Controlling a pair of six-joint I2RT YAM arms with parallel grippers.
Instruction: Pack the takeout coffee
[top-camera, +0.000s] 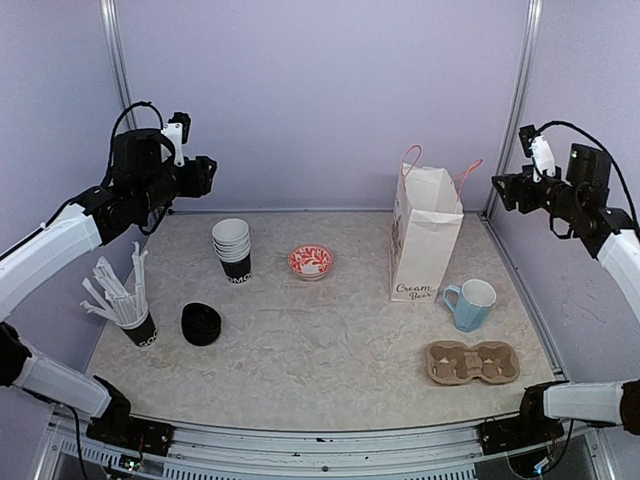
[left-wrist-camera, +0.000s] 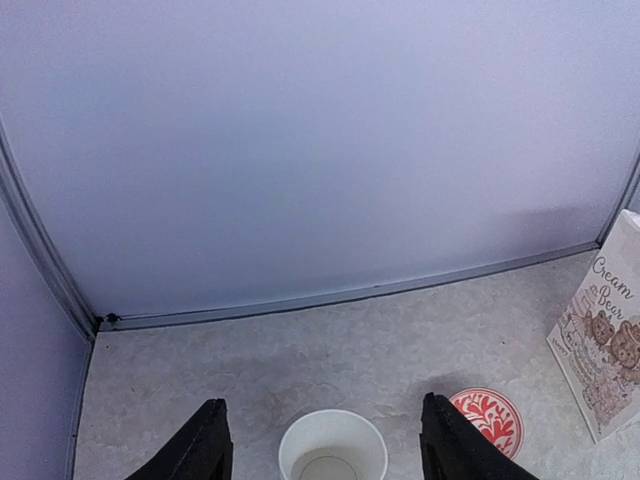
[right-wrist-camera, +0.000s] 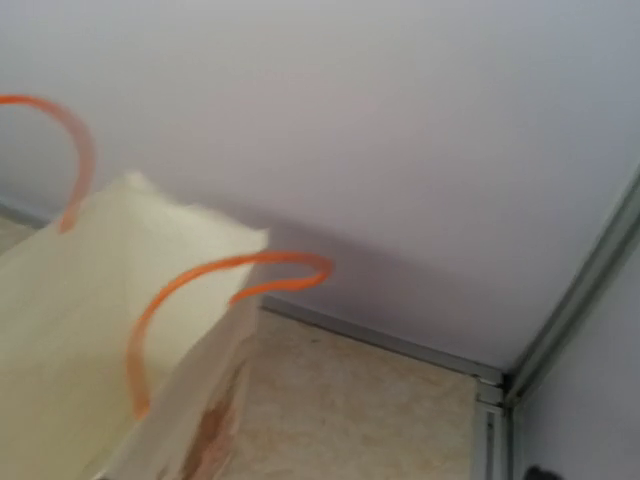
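Note:
The takeout coffee cups (top-camera: 232, 250) stand as a nested stack of black paper cups, white inside, at the back left of the table. In the left wrist view the top cup's white mouth (left-wrist-camera: 332, 448) shows far below. A low pile of black lids (top-camera: 201, 323) lies in front of the stack. My left gripper (top-camera: 205, 175) (left-wrist-camera: 323, 402) hangs high above the cups, open and empty, with both black fingers (left-wrist-camera: 205, 445) in view. My right gripper (top-camera: 502, 190) is raised at the back right near the bag, open with nothing in it. Its fingers are out of the right wrist view.
A white paper bag (top-camera: 425, 235) (right-wrist-camera: 110, 330) with orange handles stands upright at the centre right. By it are a light-blue mug (top-camera: 472, 303) and a cardboard cup carrier (top-camera: 472, 362). A red patterned bowl (top-camera: 310, 261) (left-wrist-camera: 485, 418) sits mid-table. A black cup of white straws (top-camera: 130, 305) stands at the left.

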